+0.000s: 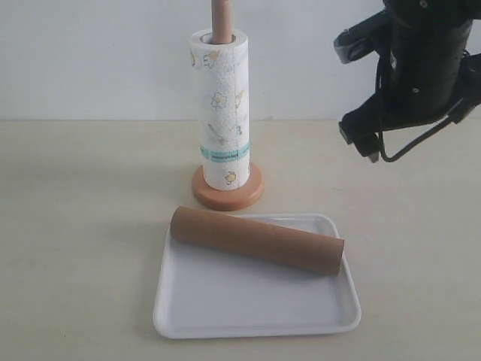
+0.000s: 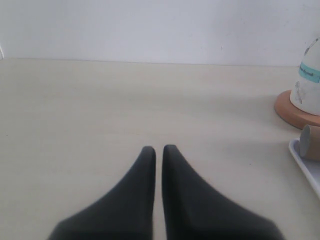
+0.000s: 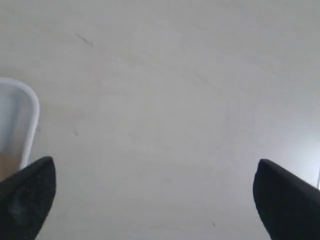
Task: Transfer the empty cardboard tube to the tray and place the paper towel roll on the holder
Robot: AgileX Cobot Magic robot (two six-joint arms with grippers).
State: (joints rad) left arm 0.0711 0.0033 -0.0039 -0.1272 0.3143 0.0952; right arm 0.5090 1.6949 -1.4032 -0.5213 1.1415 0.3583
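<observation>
The paper towel roll (image 1: 222, 113) stands upright, threaded on the holder, whose post (image 1: 221, 19) sticks out of the top and whose round base (image 1: 228, 195) shows below. In front of it the empty cardboard tube (image 1: 255, 241) lies slanted across the far part of the tray (image 1: 255, 308). My right gripper (image 3: 154, 167) hangs open and empty high above the table, right of the tray's corner (image 3: 31, 107). My left gripper (image 2: 158, 150) is shut on nothing, well above bare table left of the holder base (image 2: 295, 111), the roll (image 2: 311, 82) and the tube's end (image 2: 311, 142).
The black right arm (image 1: 409, 68) fills the upper right of the exterior view, higher than the roll. A white wall runs behind the pale tabletop (image 1: 83, 226). The left arm is outside the exterior view.
</observation>
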